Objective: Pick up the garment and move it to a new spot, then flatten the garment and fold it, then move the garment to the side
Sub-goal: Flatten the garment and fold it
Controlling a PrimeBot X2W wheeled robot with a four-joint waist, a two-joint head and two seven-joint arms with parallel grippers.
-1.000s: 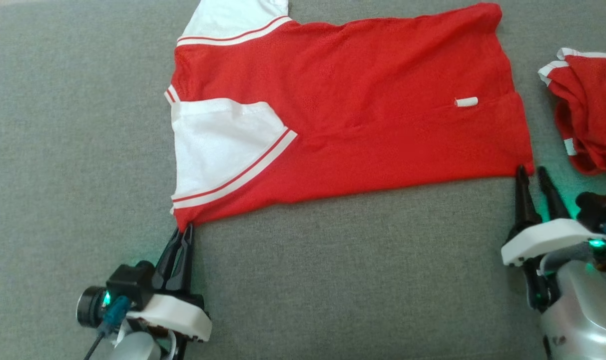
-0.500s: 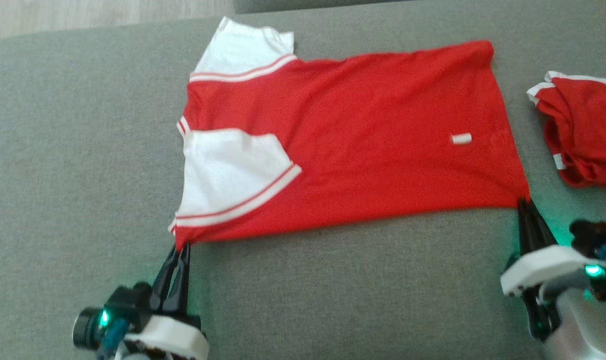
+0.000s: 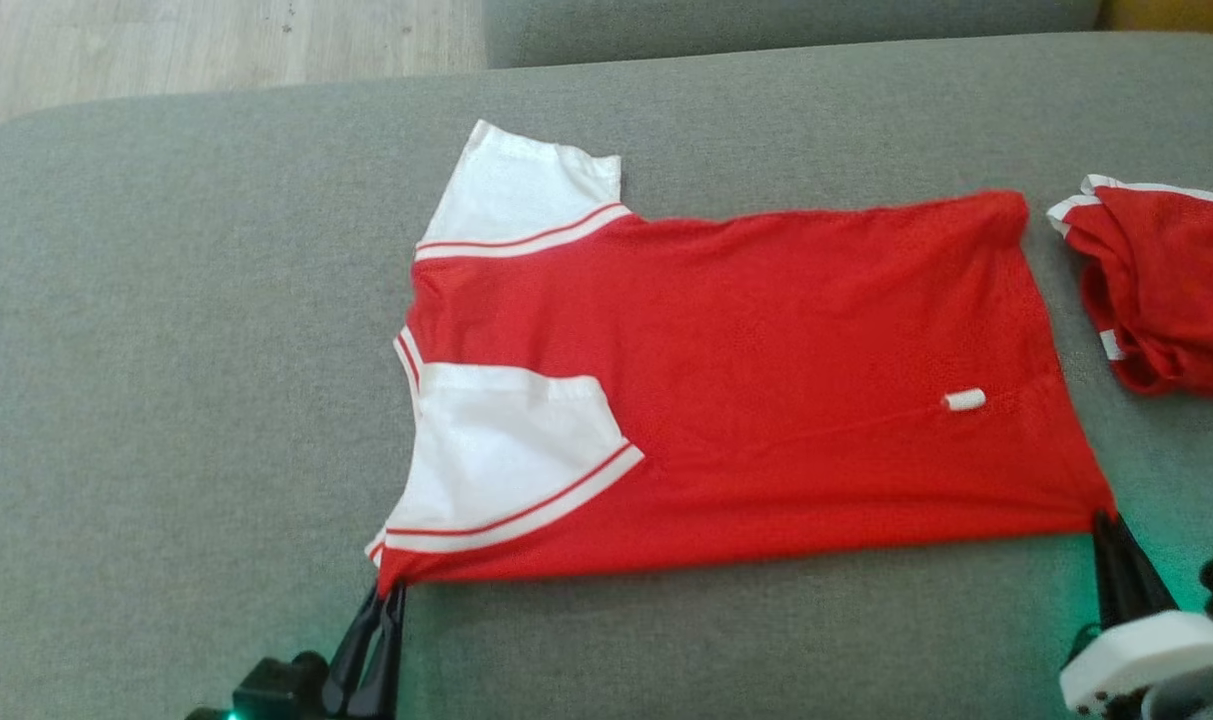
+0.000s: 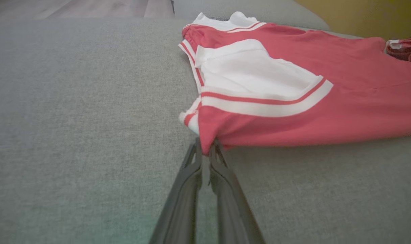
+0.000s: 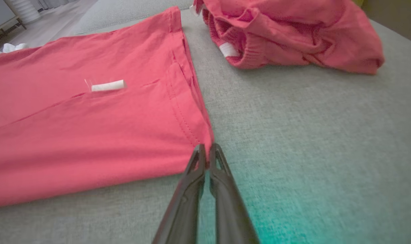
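The garment (image 3: pixel 766 400) is a red shirt with white sleeves, spread nearly flat on the grey cushion (image 3: pixel 166 400), collar end to the left, hem to the right. One white sleeve lies folded over its front. My left gripper (image 3: pixel 391 592) is shut on the garment's near left corner (image 4: pixel 205 142). At the near right hem corner (image 5: pixel 205 145) my right gripper (image 3: pixel 1106 520) is shut on the fabric. A small white tag (image 5: pixel 107 85) sits on the red cloth near the hem.
A second red garment (image 3: pixel 1166 290) lies crumpled at the right, close to the shirt's hem; it also shows in the right wrist view as a red heap (image 5: pixel 286 34). Wooden floor (image 3: pixel 216 40) lies beyond the cushion's far left edge.
My right gripper has closed on the hem corner. The head camera has tilted up, so the whole scene sits lower in the picture. The shirt lies stretched a little flatter.
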